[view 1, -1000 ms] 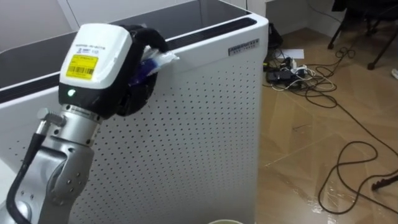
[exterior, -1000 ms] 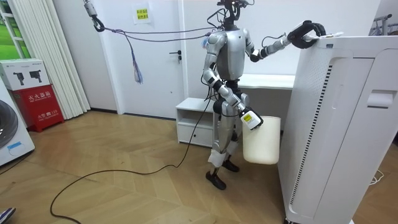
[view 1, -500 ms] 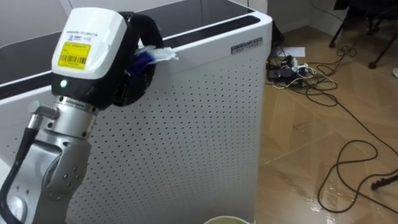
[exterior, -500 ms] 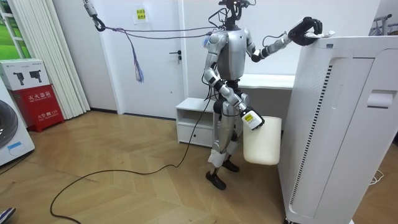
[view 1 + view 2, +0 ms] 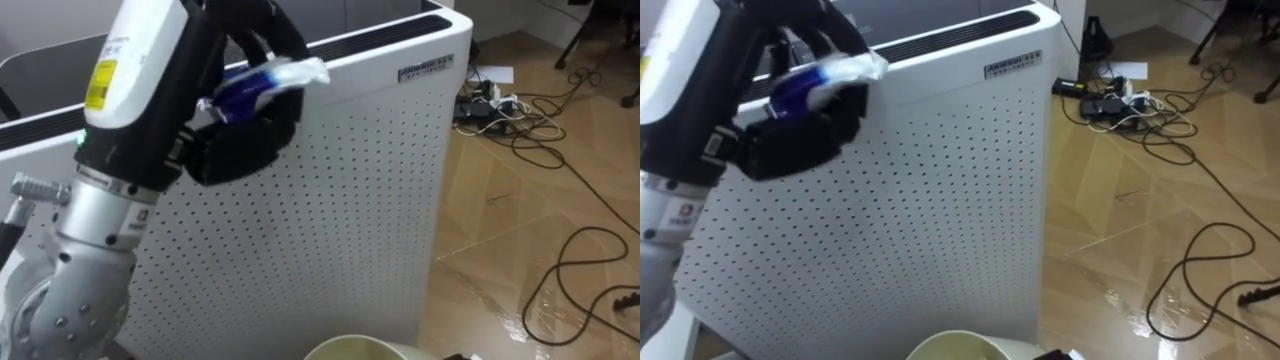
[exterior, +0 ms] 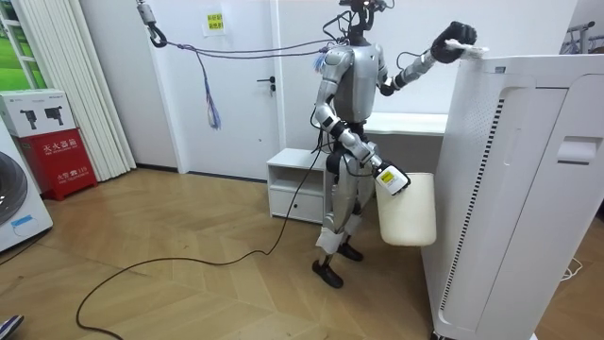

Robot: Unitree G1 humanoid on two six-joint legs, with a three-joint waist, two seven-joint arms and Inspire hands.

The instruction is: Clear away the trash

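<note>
A crumpled blue and clear plastic wrapper (image 5: pixel 265 82) is pinched in my left hand (image 5: pixel 240 150), whose black fingers curl round it. The hand is raised just above the top edge of a tall white perforated appliance (image 5: pixel 350 190). In the room view the left hand (image 6: pixel 448 42) is up at the appliance's top corner, the wrapper (image 6: pixel 472 49) sticking out of it. My right arm hangs low and carries a cream waste bin (image 6: pixel 408 210) at hip height, next to the appliance; the right hand (image 6: pixel 380 173) is at the bin's rim. That rim (image 5: pixel 360 348) shows at the bottom of the eye views.
I stand a short way from the appliance's side. Dark cables and a power strip (image 5: pixel 490 100) lie on the wooden floor to my right. Behind me stand a low white cabinet (image 6: pixel 297 184) and a white table (image 6: pixel 406 123). A red box (image 6: pixel 52 142) is at the room view's left.
My left hand has lifted the wrapper off the appliance's top and drawn it up and nearer to my head. The bin has swung slightly towards the appliance.
</note>
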